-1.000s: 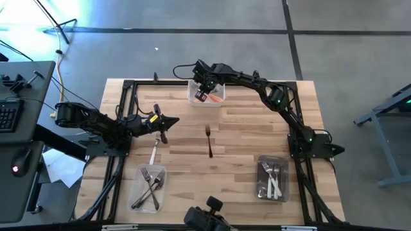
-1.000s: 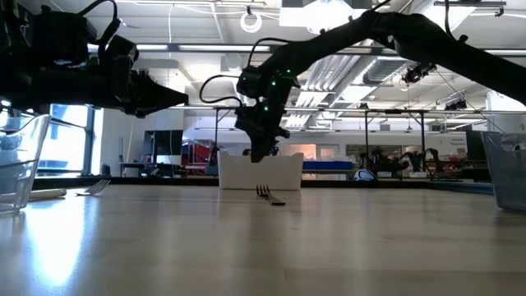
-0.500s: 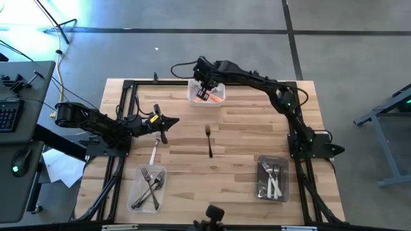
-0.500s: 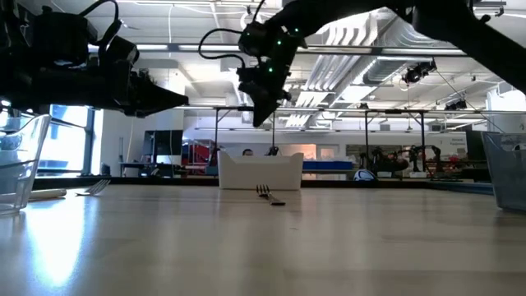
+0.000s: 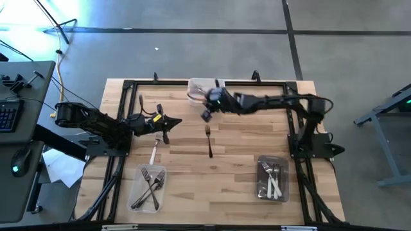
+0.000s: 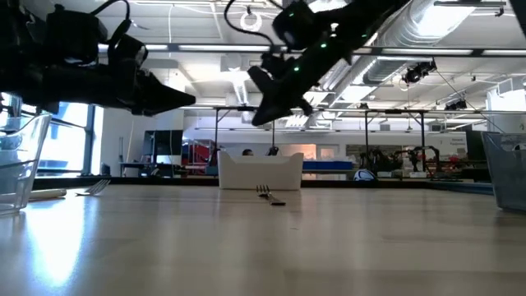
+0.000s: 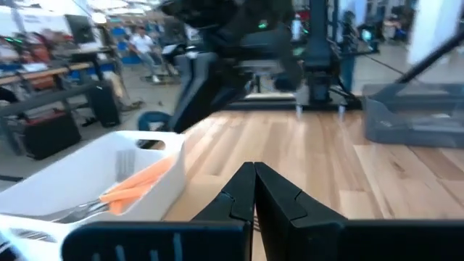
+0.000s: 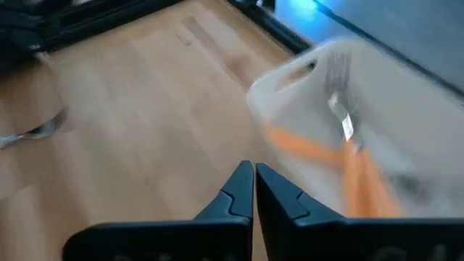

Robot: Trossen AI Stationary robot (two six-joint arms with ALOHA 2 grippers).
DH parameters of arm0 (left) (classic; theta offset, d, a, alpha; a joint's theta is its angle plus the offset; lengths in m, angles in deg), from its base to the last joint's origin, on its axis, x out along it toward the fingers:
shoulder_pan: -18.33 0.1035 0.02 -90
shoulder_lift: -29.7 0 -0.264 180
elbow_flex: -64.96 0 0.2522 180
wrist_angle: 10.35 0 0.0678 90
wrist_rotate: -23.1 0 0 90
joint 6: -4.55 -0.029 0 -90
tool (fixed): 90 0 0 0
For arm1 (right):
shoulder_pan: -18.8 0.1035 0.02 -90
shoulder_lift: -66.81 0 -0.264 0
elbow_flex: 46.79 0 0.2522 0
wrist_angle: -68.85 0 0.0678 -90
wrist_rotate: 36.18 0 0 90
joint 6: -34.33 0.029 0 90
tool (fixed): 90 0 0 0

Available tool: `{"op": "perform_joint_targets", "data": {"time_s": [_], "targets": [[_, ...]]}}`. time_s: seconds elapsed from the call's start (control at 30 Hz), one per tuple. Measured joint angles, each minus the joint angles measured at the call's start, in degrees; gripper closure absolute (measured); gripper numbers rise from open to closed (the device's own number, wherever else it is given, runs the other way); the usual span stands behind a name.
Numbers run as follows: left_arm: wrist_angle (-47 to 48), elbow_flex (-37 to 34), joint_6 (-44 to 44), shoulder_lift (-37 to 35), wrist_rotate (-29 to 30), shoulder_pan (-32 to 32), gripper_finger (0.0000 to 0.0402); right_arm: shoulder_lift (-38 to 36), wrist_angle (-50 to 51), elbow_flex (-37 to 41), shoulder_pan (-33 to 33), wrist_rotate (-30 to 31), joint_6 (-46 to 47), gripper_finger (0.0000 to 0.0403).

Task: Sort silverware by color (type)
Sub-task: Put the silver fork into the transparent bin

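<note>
Two orange-handled forks with metal heads lie crossed

A white tray sits at the far edge of the wooden tabletop. Two clear trays sit near the front.

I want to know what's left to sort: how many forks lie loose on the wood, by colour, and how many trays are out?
Dark all-metal fork, loose mid-table: 1
Cream-handled fork, loose near the left arm: 1
Rectangular plastic trays (far, near left, near right): 3
Total: 5
</note>
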Motion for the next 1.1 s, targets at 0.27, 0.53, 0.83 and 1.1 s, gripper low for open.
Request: {"op": "perform_joint_targets", "data": {"time_s": [0.27,0.53,0.83,1.1], "targets": [[24.1,11.0,5.9,0.0,-3.7,-0.2,0.0401,-12.1,0.7,15.6,8.2,10.3,8.3,0.0403],[51.7,27.2,14.1,5.6,-3.4,-3.4,0.0401,-19.1,-27.7,38.1,6.7,4.9,7.4,0.0403],[69.8,43.9,30.8,20.3,-0.9,-5.4,0.0363,-32.7,-42.0,49.6,2.5,3.9,-0.7,0.0403],[78.3,56.1,47.3,31.0,0.6,-6.8,0.0271,-42.3,-31.3,50.1,4.6,5.5,-0.5,0.0403]]}}
